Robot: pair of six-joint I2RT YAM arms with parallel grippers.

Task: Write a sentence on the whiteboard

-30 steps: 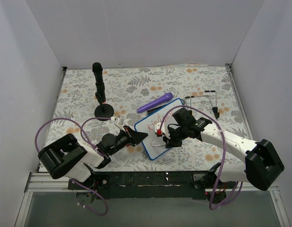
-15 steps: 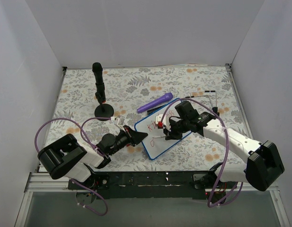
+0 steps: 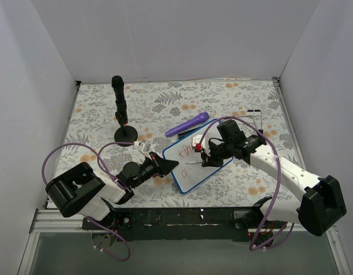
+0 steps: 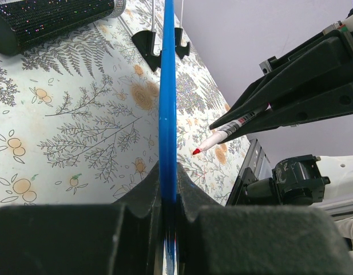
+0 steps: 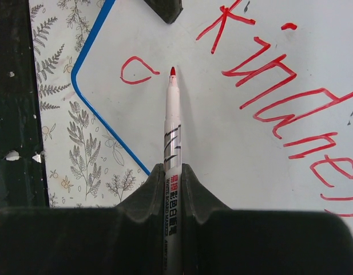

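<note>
The whiteboard (image 3: 190, 176), white with a thin blue frame, lies tilted on the floral mat. My left gripper (image 3: 168, 165) is shut on its left edge; in the left wrist view the board's blue rim (image 4: 167, 86) runs edge-on between the jaws of the gripper (image 4: 169, 172). My right gripper (image 3: 210, 156) hangs over the board, shut on a white red-tipped marker (image 5: 172, 132). The marker's tip sits just beyond a small red curve (image 5: 136, 71). The sentence (image 5: 279, 86) shows as red handwriting starting "Kindne" on the upper line.
A purple microphone (image 3: 187, 124) lies just beyond the board. A black stand with a round base (image 3: 120, 112) rises at the far left. A thin wire frame (image 3: 250, 119) stands at the far right. White walls close in three sides.
My right gripper has moved with the marker toward the far side over the board. A small red curve now shows on the lower line. The left gripper has held still.
</note>
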